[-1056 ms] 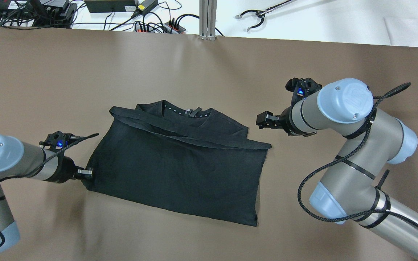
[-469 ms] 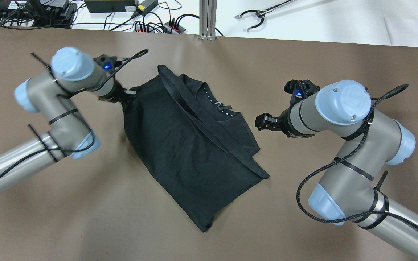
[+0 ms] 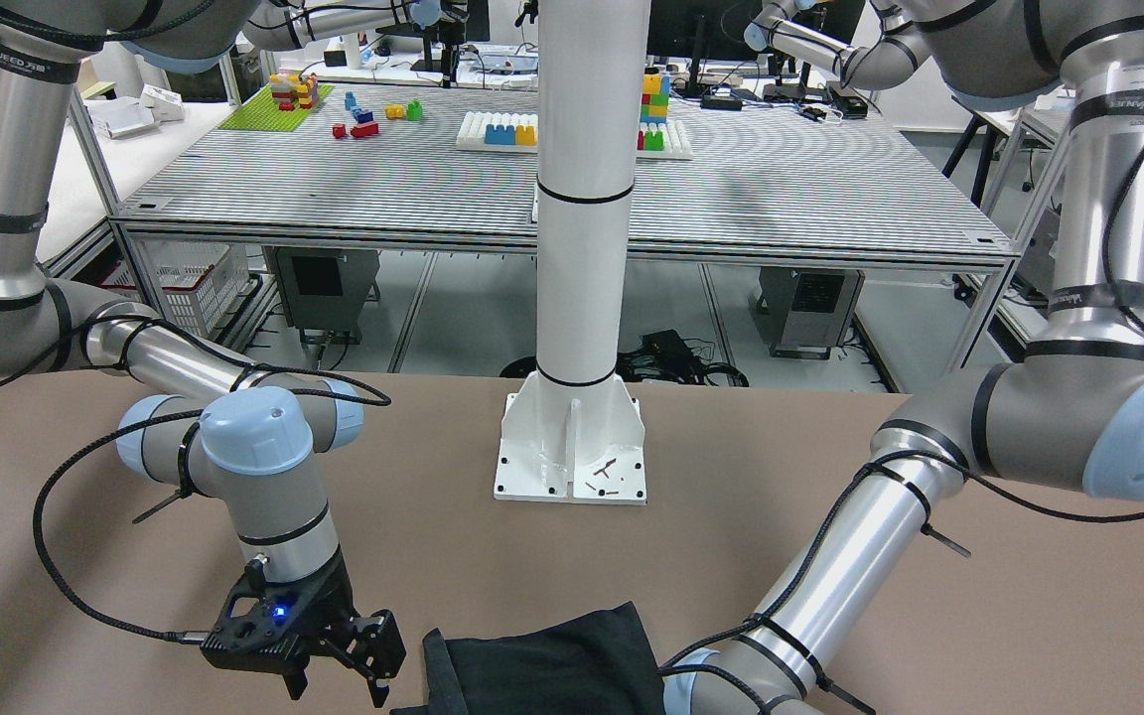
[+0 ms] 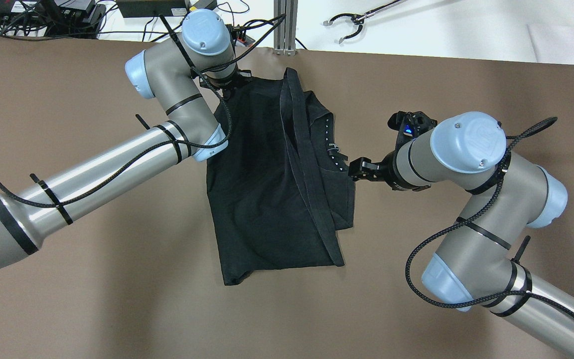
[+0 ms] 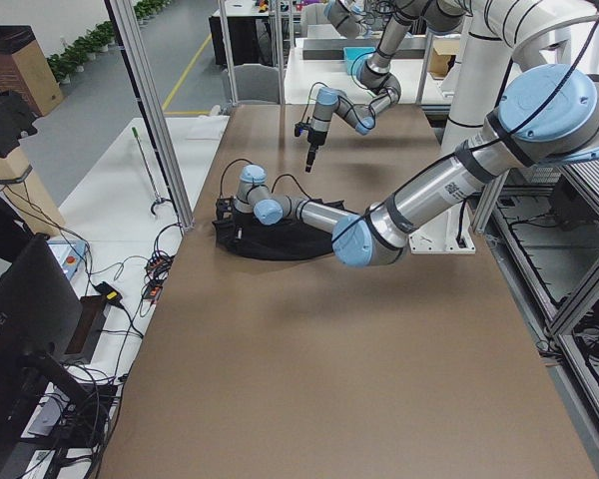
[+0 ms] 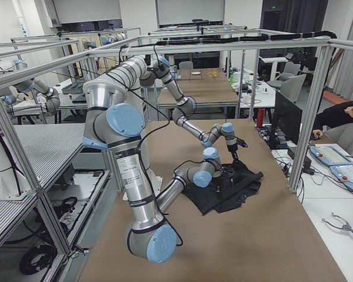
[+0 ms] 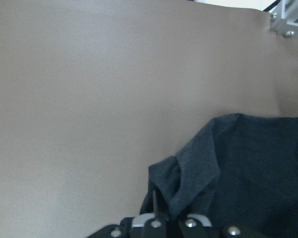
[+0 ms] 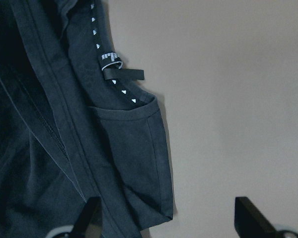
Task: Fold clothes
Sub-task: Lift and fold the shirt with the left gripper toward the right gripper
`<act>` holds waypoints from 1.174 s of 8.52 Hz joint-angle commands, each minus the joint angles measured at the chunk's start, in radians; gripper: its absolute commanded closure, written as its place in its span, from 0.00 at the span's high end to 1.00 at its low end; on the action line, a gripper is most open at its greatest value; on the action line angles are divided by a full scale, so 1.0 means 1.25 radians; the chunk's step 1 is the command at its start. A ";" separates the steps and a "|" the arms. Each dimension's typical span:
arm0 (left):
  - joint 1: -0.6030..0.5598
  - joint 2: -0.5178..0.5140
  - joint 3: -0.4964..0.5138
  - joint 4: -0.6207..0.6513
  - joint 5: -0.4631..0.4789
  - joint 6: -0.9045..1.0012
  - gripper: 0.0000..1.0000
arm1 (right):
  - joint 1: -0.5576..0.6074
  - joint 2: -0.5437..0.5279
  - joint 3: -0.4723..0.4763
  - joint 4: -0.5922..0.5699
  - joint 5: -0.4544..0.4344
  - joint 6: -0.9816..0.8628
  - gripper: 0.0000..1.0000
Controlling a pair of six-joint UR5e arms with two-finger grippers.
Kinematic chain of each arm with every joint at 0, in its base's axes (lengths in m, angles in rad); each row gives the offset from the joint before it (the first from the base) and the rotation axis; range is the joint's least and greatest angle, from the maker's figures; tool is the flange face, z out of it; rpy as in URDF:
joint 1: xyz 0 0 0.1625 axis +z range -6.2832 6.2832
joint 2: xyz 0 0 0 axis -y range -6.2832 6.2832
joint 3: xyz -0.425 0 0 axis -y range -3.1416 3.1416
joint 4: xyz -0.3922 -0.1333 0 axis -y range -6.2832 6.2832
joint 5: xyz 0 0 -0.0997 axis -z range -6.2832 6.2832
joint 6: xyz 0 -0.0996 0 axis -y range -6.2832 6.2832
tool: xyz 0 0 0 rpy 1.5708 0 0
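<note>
Only "HUAWEI" reads clearly, printed on the back of the dark monitor [image 5: 30, 309].

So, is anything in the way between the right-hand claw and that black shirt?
Nothing visible. The right gripper is open right at the collar-side edge of the black shirt; its wrist camera shows only shirt and bare brown table ahead. The left gripper pinches the shirt's far corner, clear of that.
</note>
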 commanded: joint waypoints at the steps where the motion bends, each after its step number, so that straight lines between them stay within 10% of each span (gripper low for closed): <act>1: -0.002 -0.029 0.044 -0.019 0.019 0.009 0.00 | -0.008 0.000 -0.002 0.001 -0.001 0.000 0.94; 2: -0.005 -0.029 0.043 -0.019 0.021 0.010 0.00 | -0.008 0.000 -0.002 0.000 -0.001 0.000 0.94; 3: -0.007 -0.027 0.042 -0.021 0.021 0.014 0.20 | -0.008 0.001 -0.002 0.000 -0.001 0.000 0.94; 4: -0.017 -0.015 0.037 -0.030 0.021 0.058 0.94 | -0.013 0.006 -0.002 0.000 -0.003 0.000 0.94; 7: -0.148 0.020 -0.005 -0.064 -0.188 0.088 0.94 | -0.013 0.090 -0.090 0.000 -0.005 -0.036 0.94; 10: -0.172 0.194 -0.195 -0.065 -0.223 0.130 0.94 | -0.014 0.343 -0.385 0.000 -0.006 -0.024 0.94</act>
